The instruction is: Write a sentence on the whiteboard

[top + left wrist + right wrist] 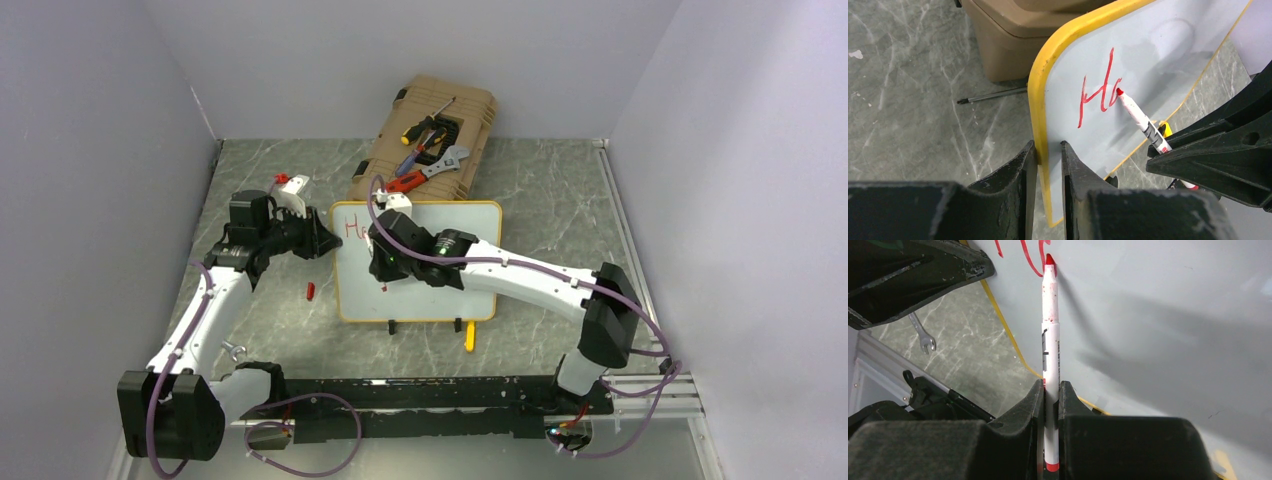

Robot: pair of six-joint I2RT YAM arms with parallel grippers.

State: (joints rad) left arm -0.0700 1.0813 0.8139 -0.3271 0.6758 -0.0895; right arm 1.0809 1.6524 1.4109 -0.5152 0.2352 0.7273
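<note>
Two arms meet at the whiteboard (440,290), which stands on its small black feet mid-desk, tilted back, its top edge close in front of a tan tool case (430,140); whether the two touch cannot be told. At the far left a small wrench (235,350) lies on the desk (560,200) beside the left arm. The left fingers (324,243) are closed on the board's yellow left frame, one finger on the face and one behind. Just below them a red cap (310,291) lies on the desk, near the board's left edge but apart from it. Of the sentence (1100,95), the red letters "Ho" show at the board's upper left corner. The right fingers (1030,407) are clamped on a white marker (1050,340), its red tip touching the board at the "o". Hand tools (425,165) lie on the case lid. A yellow piece (469,337), too small to identify, lies beside the board's right foot.
</note>
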